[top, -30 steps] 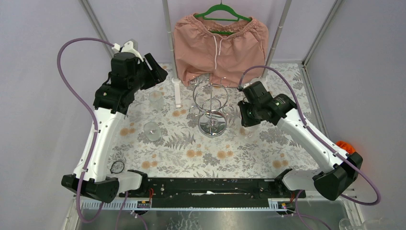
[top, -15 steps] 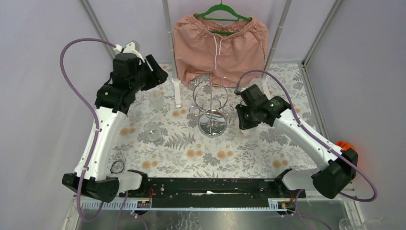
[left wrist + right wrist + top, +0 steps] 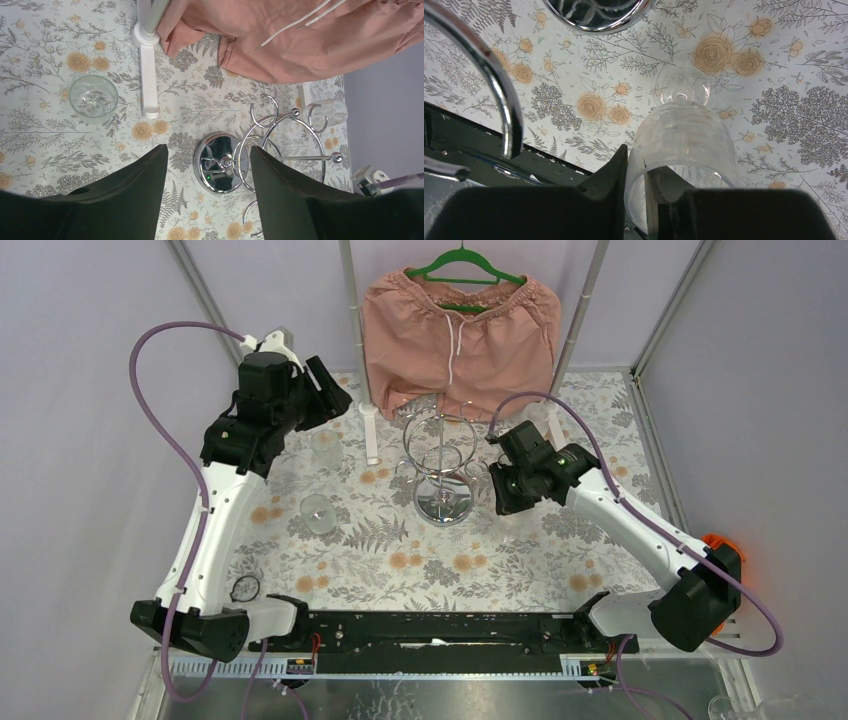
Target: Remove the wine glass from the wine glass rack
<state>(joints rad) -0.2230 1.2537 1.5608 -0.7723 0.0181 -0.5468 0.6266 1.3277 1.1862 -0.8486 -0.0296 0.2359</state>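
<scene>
The chrome wine glass rack (image 3: 441,468) stands mid-table on its round mirrored base (image 3: 215,170). My right gripper (image 3: 505,495) is just right of it. In the right wrist view it (image 3: 638,162) is shut on the rim of a clear wine glass (image 3: 689,132), one finger inside the bowl and one outside, with the foot pointing down at the tablecloth. A rack ring (image 3: 504,95) is close on the left. My left gripper (image 3: 330,390) is open and empty (image 3: 207,150), high above the table left of the rack.
Two clear glasses stand on the floral cloth left of the rack (image 3: 327,445) (image 3: 318,512). Another clear glass (image 3: 327,110) shows by the rack's far right rings. A white post foot (image 3: 371,435) and pink shorts on a hanger (image 3: 460,330) are behind.
My right gripper has moved a little left, closer to the rack, still holding the glass. The left arm has barely moved.
</scene>
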